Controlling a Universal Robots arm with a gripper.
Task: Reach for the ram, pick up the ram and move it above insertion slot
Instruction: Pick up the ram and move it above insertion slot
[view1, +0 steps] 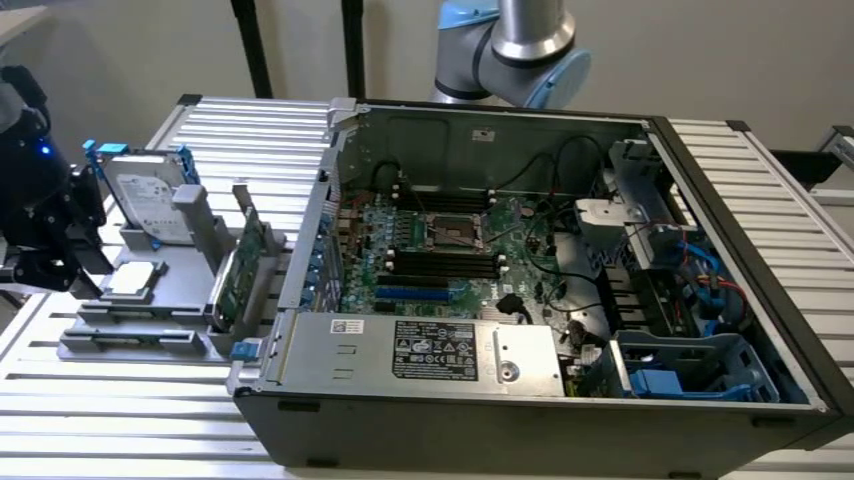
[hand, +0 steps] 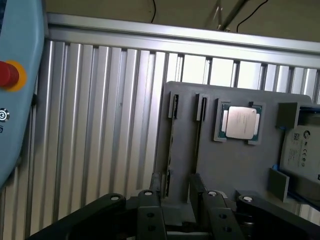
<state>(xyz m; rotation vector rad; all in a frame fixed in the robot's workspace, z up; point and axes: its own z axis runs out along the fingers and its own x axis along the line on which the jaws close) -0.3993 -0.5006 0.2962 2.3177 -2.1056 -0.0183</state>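
As seen in the exterior view, my hand (view1: 47, 250) hangs at the side of the grey holder (view1: 134, 340) that faces away from the computer case (view1: 534, 420), on the exterior view's left, above the slatted desk (view1: 120, 420).

Hand state: in the wrist view the hand (hand: 176, 192) is spread. Its fingers (hand: 156, 186) stand apart, with only the holder's grey face between them. Nothing is held.

Task item: the ram (hand: 170, 145) reads as a thin dark strip on edge in a narrow slot of the holder. It lies just ahead of the fingertips and is not touched. Its long axis runs straight away from the hand across the holder. I judge that the spread fingers lie across the stick's thin side, not along its length. A second slot (hand: 199, 140) runs parallel just beside it; I cannot tell whether it is filled.

Further along the holder:
- A processor (hand: 240, 122) lies flat in its pocket.
- A hard drive (view1: 140, 195) stands at the holder's back.
- An expansion card (view1: 247, 265) stands upright on the holder's case side.

The open case stands just beside the holder. The dark insertion slots (view1: 441, 262) are on its board, well apart from the ram. I judge the upright card to be the main obstruction between the holder and the case.
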